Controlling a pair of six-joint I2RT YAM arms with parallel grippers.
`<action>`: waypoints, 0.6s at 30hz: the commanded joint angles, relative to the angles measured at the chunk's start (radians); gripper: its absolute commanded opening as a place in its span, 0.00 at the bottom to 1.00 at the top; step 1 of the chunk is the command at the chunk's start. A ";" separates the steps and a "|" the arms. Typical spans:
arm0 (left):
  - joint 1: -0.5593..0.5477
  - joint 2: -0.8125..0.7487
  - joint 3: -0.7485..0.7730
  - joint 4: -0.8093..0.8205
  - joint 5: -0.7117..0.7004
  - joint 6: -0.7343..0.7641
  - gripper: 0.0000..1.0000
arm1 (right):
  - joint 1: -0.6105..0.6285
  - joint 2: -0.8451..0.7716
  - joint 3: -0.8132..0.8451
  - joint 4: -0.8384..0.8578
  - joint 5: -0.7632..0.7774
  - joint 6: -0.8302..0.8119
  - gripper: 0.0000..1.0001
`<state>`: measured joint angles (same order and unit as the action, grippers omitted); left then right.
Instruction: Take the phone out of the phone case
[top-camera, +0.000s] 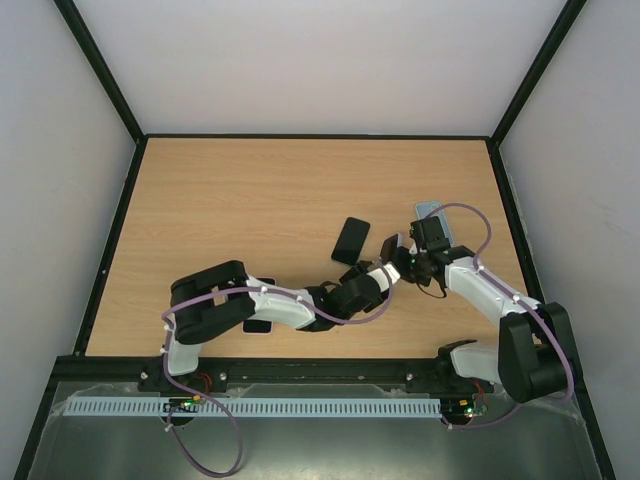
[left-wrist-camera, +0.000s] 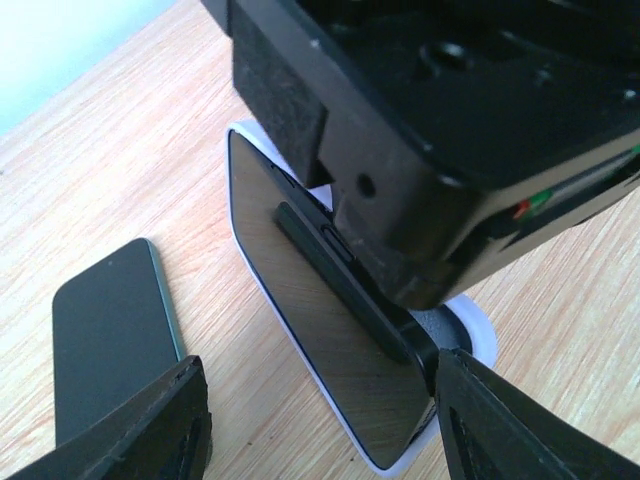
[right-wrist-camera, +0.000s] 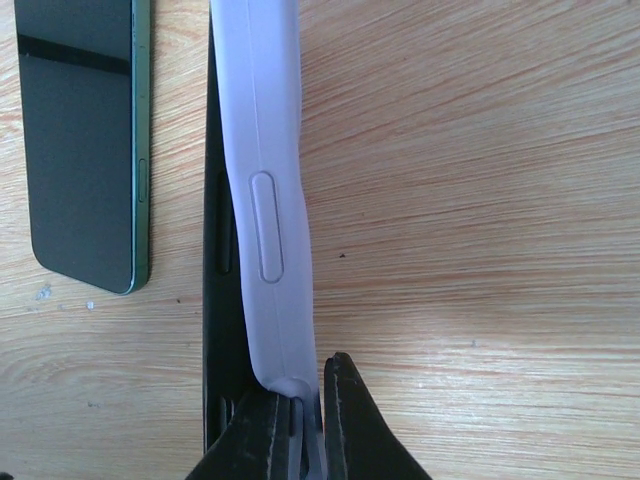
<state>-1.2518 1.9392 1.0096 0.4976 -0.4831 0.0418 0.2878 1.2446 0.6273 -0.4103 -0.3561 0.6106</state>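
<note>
Lavender case (right-wrist-camera: 268, 200) is sitting near the middle of the wooden table (top-camera: 250, 190), apparently tipped up on its long edge. Your right gripper (right-wrist-camera: 306, 398) is pinching its rim at one end, jaws closed tight on the silicone. The phone (right-wrist-camera: 222, 300) is showing as a black slab against it, seemingly beginning to part from the case wall. Your left gripper (left-wrist-camera: 315, 400) is hovering in front with jaws wide, holding nothing, the glossy screen lying beyond its fingers (left-wrist-camera: 170, 420).

To do this well, you're wanting the left jaws closing on the phone's own edges, not on the rim, while the right is anchoring the case. Be minding the second handset (left-wrist-camera: 110, 340) lying flat just beside.

Right wrist is giving you the side button and the seam between case and phone. Left wrist is showing that seam, the screen face and the right gripper's body overhead. From the top view, it's all looking too small to tell.
</note>
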 joint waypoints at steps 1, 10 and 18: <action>-0.005 0.042 0.044 -0.036 -0.079 0.043 0.61 | -0.003 -0.007 0.007 0.046 -0.072 -0.005 0.02; -0.014 0.097 0.072 -0.058 -0.192 0.102 0.57 | -0.002 -0.026 0.000 0.047 -0.156 -0.004 0.02; -0.012 0.097 0.039 -0.034 -0.218 0.130 0.37 | -0.004 -0.058 -0.006 0.050 -0.211 -0.019 0.02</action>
<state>-1.2770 2.0052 1.0664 0.4820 -0.6392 0.1398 0.2806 1.2304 0.6231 -0.3721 -0.4606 0.6048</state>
